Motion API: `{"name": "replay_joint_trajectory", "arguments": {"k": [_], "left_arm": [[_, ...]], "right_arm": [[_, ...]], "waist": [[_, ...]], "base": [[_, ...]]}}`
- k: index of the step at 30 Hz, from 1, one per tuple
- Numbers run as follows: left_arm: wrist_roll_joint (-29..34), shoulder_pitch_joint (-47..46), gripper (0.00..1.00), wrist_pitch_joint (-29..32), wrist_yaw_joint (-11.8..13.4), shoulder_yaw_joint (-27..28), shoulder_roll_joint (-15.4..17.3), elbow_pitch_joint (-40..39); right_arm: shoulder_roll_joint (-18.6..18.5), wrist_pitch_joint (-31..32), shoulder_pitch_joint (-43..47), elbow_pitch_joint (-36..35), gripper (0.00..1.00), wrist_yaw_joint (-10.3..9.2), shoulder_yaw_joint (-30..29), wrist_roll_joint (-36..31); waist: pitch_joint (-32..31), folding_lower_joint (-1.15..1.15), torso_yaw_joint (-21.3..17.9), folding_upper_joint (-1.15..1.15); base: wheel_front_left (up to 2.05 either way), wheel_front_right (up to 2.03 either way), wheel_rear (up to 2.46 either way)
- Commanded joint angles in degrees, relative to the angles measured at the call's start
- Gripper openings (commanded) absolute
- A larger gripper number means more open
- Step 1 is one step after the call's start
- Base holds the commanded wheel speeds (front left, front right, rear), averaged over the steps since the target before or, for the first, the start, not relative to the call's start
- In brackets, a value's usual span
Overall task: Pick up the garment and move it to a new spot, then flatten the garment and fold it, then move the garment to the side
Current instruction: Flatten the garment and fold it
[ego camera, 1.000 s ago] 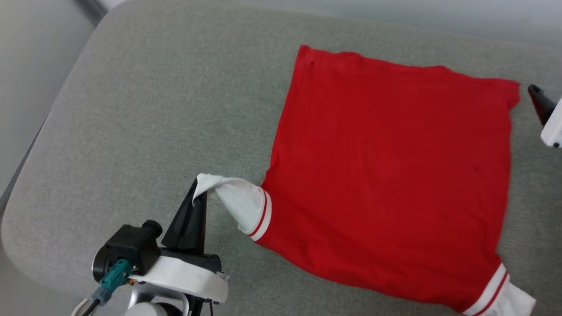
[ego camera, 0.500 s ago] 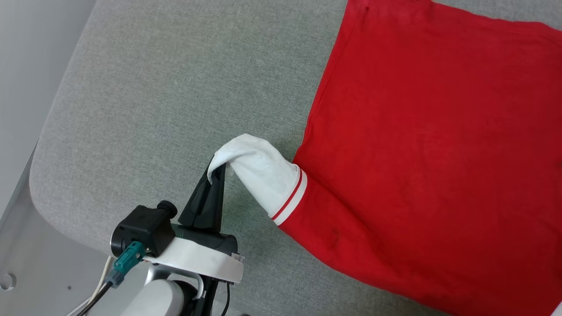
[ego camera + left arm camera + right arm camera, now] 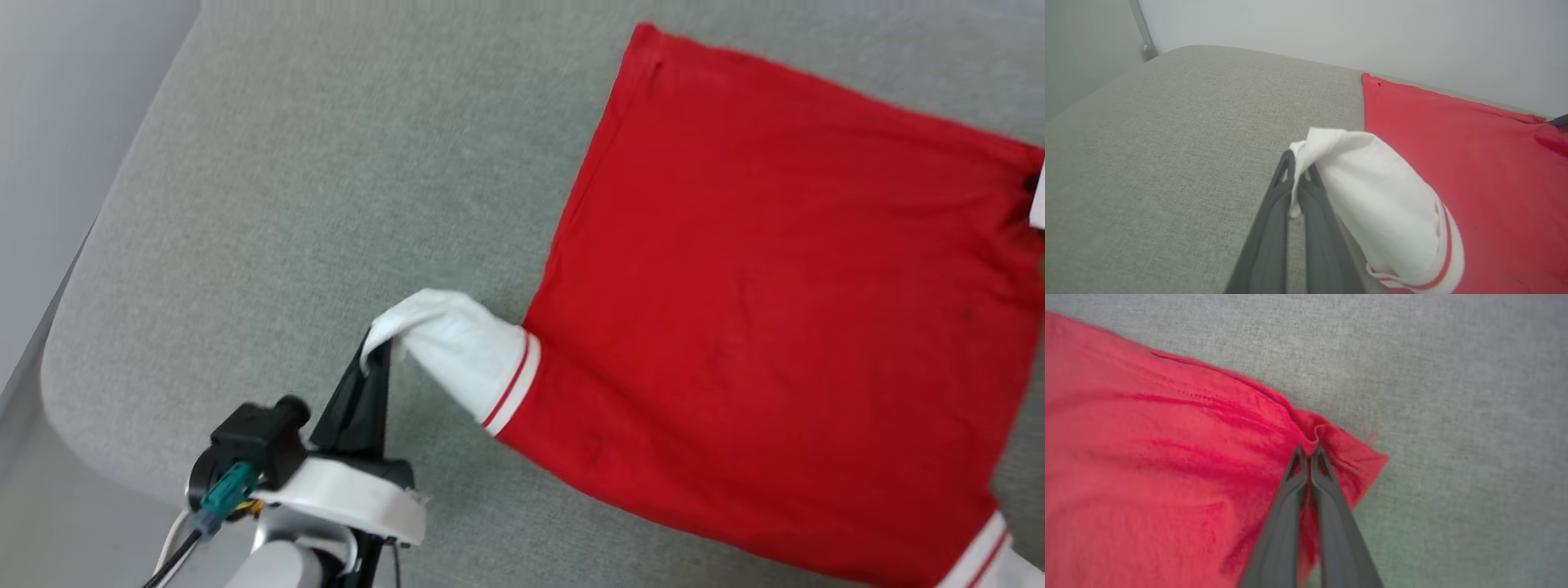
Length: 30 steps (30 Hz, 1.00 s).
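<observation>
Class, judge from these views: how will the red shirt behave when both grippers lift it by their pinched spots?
Probably floppy: the garment drapes limply from the left gripper. Likely to sag between grips: it puckers at the right gripper. Seems light, lying thin and flat on the cushion.

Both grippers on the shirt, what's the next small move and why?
Probably keep the left gripper holding the white sleeve out while the right one pulls its corner to spread the garment. It is shut on the sleeve tip, raised off the grey cushion; the right gripper is shut on a red corner, ready to spread the body.
</observation>
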Motion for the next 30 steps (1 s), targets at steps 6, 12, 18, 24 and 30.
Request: {"name": "replay_joint_trajectory", "arguments": {"k": [6, 12, 18, 24, 30], "left_arm": [[-1.7, 5.0, 0.0, 0.7, 2.7, 3.0, 2.5, 1.4], [-3.0, 10.5, 0.0, 2.4, 5.5, 5.6, 5.4, 1.2], [-4.4, 15.8, 0.0, 4.2, 7.7, 7.2, 7.6, 0.3], [-4.9, 17.7, 0.0, 5.4, 8.1, 7.4, 8.6, -0.2], [-5.3, 18.4, 0.0, 6.5, 8.3, 6.9, 8.7, -0.6]], "right_arm": [[-2.3, 0.4, 9.8, -9.8, 0.0, -0.05, 6.3, 5.9], [-4.5, 2.7, 26.7, -23.1, 0.0, -0.06, 8.1, 11.3], [-1.5, 5.4, 47.7, -36.0, 0.0, -0.05, 3.6, 12.8], [5.3, 7.2, 62.9, -42.8, 0.0, -0.05, -1.0, 11.9], [13.3, 3.3, 69.7, -45.8, 1.0, -0.04, -4.0, 11.4]], "waist": [[-9.5, -0.01, -9.2, 0.0], [-15.4, -0.01, -15.9, 0.0], [-19.3, -0.01, -21.1, 0.0], [-21.0, -0.01, -23.2, 0.0], [-21.9, -0.01, -24.6, 0.0]], "base": [[0.0, 0.0, 0.0], [0.0, 0.0, 0.0], [0.0, 0.0, 0.0], [0.0, 0.0, 0.0], [0.0, 0.0, 0.0]]}}
